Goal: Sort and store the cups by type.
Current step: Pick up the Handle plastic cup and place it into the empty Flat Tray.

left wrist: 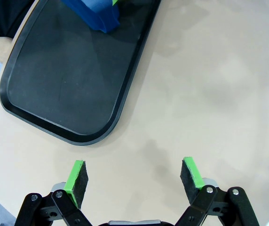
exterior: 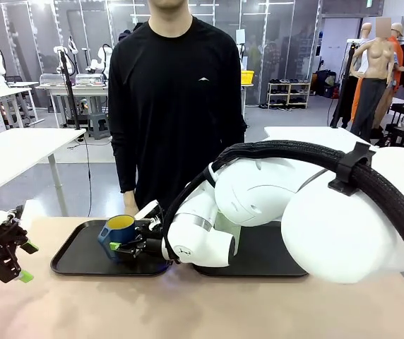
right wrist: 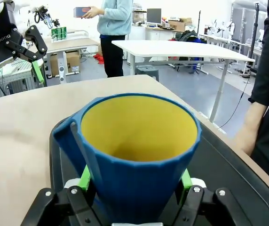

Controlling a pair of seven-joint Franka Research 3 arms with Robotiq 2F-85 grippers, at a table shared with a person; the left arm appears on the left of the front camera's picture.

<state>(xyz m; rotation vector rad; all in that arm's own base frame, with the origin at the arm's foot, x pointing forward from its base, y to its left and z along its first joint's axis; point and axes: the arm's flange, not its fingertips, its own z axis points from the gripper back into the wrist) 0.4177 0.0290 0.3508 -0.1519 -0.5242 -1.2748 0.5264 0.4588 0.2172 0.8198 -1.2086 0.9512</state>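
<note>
right tool [exterior: 126,248] is clamped on the lower body of the short dark blue mug with a handle and yellow inside [exterior: 119,231], green pads on opposite flanks. the mug is upright over the left black plastic tray [exterior: 75,260]; whether its base touches the tray i cannot tell.

risk: the wall tapers toward the base and looks smooth, so the mug could slide or tip if the tool lets go while it is off the tray. the person's hand [right wrist: 247,136] hangs close beside the tray and may be bumped.

orientation: long axis vertical, mouth up; in the front view the handle sticks out toward the robot's left.

left tool [left wrist: 133,178] hovers over the tan bench [left wrist: 209,94] near the tray's corner, jaws wide apart, empty.
</note>
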